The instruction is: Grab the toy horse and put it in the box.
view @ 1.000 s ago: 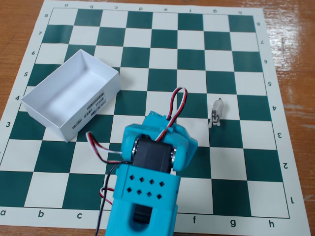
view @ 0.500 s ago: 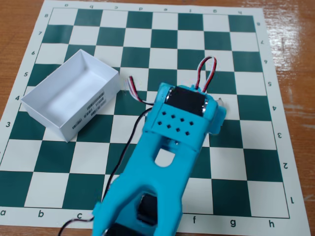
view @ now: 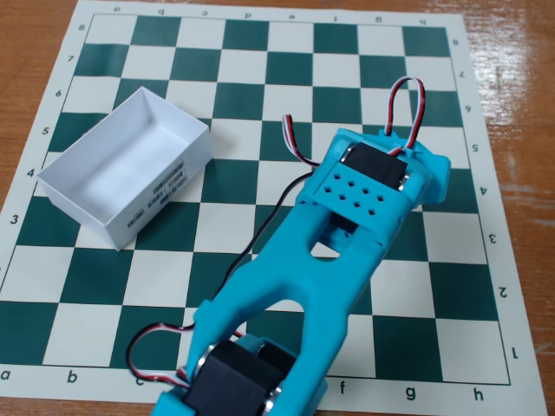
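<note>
Nearest the camera in the fixed view, the turquoise arm [view: 286,295] rises from the bottom edge, its black servo [view: 234,386] and red, white and black wires [view: 152,342] in the foreground. The arm runs diagonally up and to the right across the chessboard mat [view: 486,286]. Its wrist housing [view: 377,178], with a pattern of small holes, sits over the squares by the number 4 on the right margin.

The fingers are hidden beneath this housing; whether they are spread or closed cannot be told. The toy horse is not visible. Judged from the arm's position, it probably lies directly under the wrist, so its bearing from the fingers and its long axis cannot be confirmed here.

A second ago the horse stood in plain sight on a white square at that same spot, with the arm low and to the left of it. The arm has since swung right and forward and now covers it.

Farther off, left of centre, the box [view: 65,173] stands empty, well apart from the wrist.
</note>
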Motion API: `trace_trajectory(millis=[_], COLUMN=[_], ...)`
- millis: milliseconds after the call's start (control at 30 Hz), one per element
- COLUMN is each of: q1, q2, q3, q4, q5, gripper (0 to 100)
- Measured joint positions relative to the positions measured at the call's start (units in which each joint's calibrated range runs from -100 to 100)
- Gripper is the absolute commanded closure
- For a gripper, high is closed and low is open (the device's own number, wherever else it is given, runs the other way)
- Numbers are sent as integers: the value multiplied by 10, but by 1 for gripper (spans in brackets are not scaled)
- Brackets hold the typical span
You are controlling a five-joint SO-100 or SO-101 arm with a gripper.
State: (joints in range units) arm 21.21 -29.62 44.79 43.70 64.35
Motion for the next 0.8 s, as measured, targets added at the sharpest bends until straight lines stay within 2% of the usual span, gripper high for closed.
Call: trace_trajectory(millis=[800], q1=[0], q2=[216], q3=[-51], q4=[-87], q5=[8], gripper=[78])
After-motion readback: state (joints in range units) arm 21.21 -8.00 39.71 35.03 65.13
